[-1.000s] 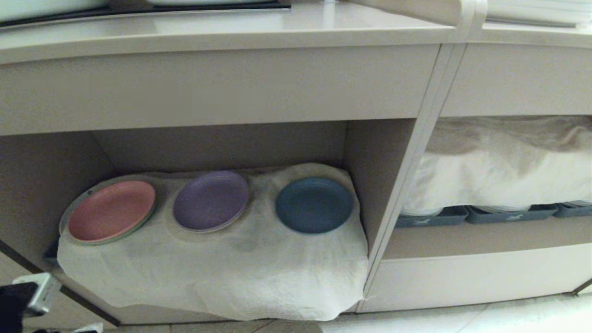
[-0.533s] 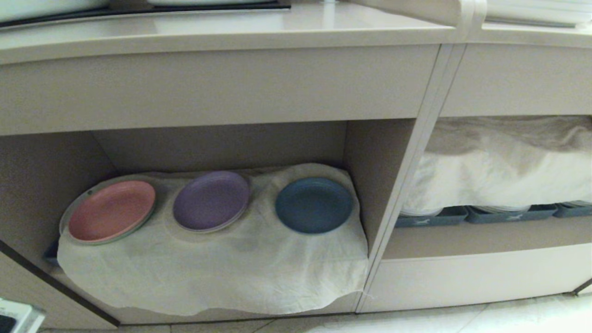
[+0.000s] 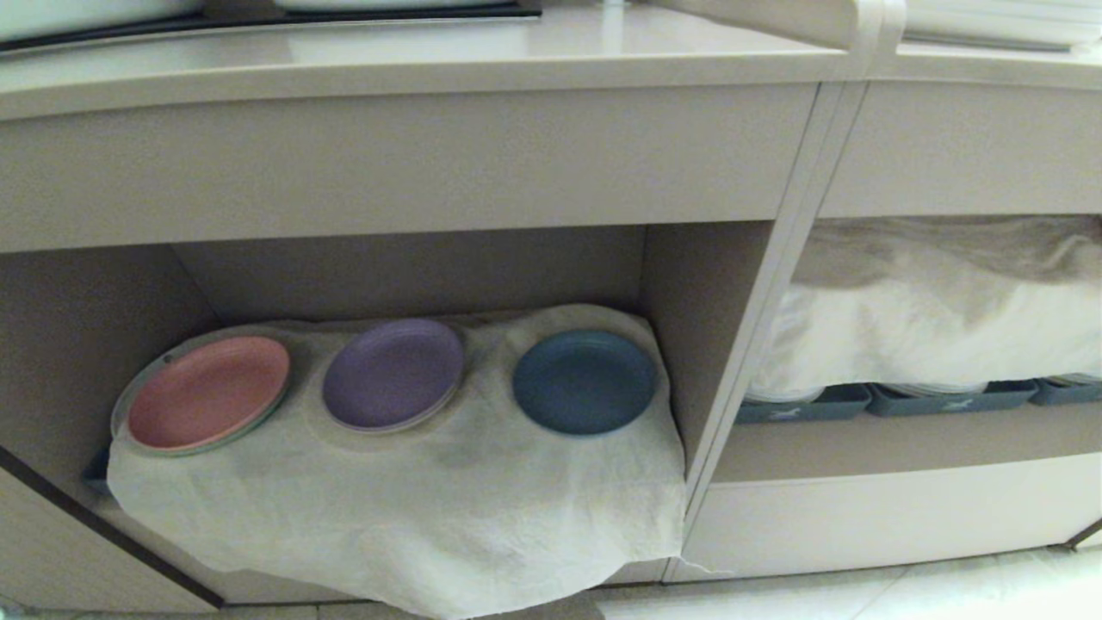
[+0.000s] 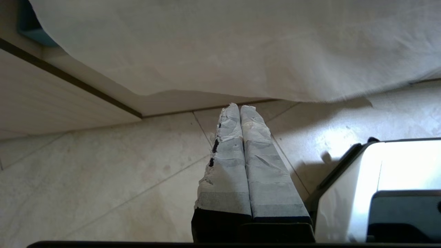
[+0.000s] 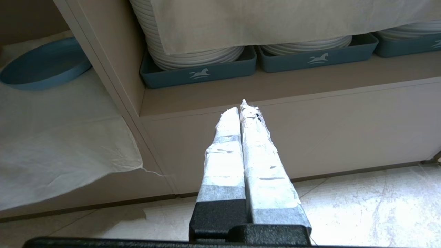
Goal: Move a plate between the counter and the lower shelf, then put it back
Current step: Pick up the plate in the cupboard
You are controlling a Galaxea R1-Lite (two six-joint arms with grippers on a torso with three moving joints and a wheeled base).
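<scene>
1. While you read this, note that the plate [image 3: 585,381] lies flat on the white cloth [image 3: 413,508] in the lower shelf [image 3: 413,275], at the 3 o'clock end of a row of three: the pink plate [image 3: 207,393] at 9 o'clock, the purple plate [image 3: 393,373] in the middle. I judge it has its own bare patch of cloth so you can take its rim without nudging a neighbour.

2. You see the cloth spill over the shelf's front lip and hang toward the floor [image 4: 103,179]; that looks like padding for the plates, but it also drapes across your way in.

3. Your left gripper [image 4: 240,107] is out of the head view, down near the floor. Its taped fingers [image 4: 227,155] are pressed together and hold nothing. The hanging cloth edge lies just beyond their tips at 12 o'clock, and the plate does not show in the left wrist view at all.

4. Your right gripper [image 5: 240,110] sits parked, fingers [image 5: 262,165] closed and empty, aimed at the front panel below the grey-blue trays [image 5: 200,72] of white plates [image 5: 193,55]. From its tips the plate shows at about 10 o'clock, past the cabinet divider [image 5: 113,79], well apart.

5. The bench [image 3: 413,65] runs above the shelf at 12 o'clock. With the plate on the shelf and both sets of fingers empty, I judge the return lift to the bench is not yet begun.
</scene>
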